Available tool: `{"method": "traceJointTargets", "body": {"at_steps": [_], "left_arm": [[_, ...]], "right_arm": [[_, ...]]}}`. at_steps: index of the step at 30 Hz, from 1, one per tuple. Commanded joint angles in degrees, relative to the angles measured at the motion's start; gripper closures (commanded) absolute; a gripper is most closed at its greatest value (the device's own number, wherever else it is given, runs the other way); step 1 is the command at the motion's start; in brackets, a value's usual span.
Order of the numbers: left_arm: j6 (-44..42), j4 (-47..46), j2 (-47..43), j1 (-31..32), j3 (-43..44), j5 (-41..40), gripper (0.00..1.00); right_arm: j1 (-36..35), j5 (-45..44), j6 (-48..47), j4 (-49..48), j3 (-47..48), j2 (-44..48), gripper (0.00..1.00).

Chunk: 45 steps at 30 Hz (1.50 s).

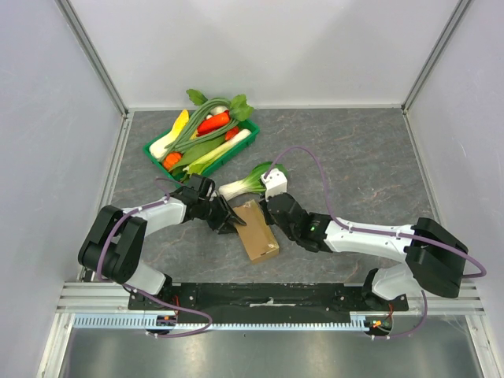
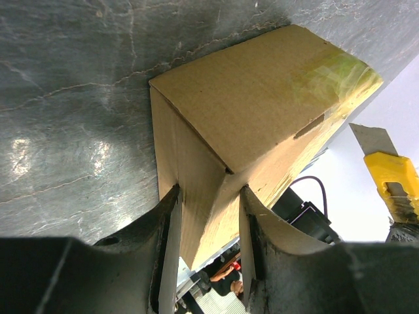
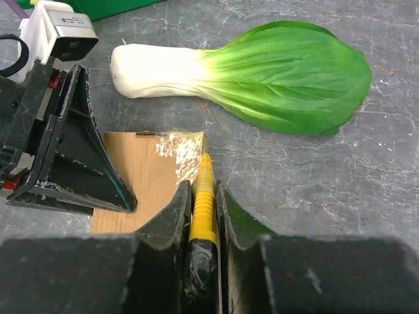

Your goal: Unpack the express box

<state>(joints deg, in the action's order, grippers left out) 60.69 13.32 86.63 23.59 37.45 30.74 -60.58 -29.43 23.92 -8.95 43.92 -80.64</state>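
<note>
Top view: far end of box point(image 1: 261, 235) visible between left gripper point(image 1: 230, 220) and right gripper point(image 1: 272, 209). Left wrist: knife point(image 2: 391, 180) cut off at right edge. Right wrist: knife handle buried between fingers point(image 3: 167, 216), blade tip lost in tape glare, tray point(image 3: 111, 5) cropped at top.

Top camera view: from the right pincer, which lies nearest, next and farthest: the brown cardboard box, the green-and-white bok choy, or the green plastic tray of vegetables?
1. The brown cardboard box, at the tip of the right pincer.
2. The green-and-white bok choy, just beyond that tip.
3. The green plastic tray, farthest, back left.
</note>
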Motion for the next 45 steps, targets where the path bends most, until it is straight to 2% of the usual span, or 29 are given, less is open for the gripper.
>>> {"method": "traceJointTargets", "body": {"at_steps": [1, 28, 45], "left_arm": [[-2.06, 8.30, 4.07, 0.31, -3.35, -12.72, 0.82], [-2.06, 8.03, 4.78, 0.22, -3.53, -12.72, 0.83], [-1.54, 7.86, 3.99, 0.22, -4.05, -13.16, 0.84]], "right_arm": [[0.37, -0.28, -0.19, -1.16, 1.96, -0.74, 1.00], [0.37, -0.89, -0.10, 0.16, 2.75, 2.51, 1.00], [0.37, 0.78, 0.95, 0.42, 2.13, -0.13, 1.00]]}}
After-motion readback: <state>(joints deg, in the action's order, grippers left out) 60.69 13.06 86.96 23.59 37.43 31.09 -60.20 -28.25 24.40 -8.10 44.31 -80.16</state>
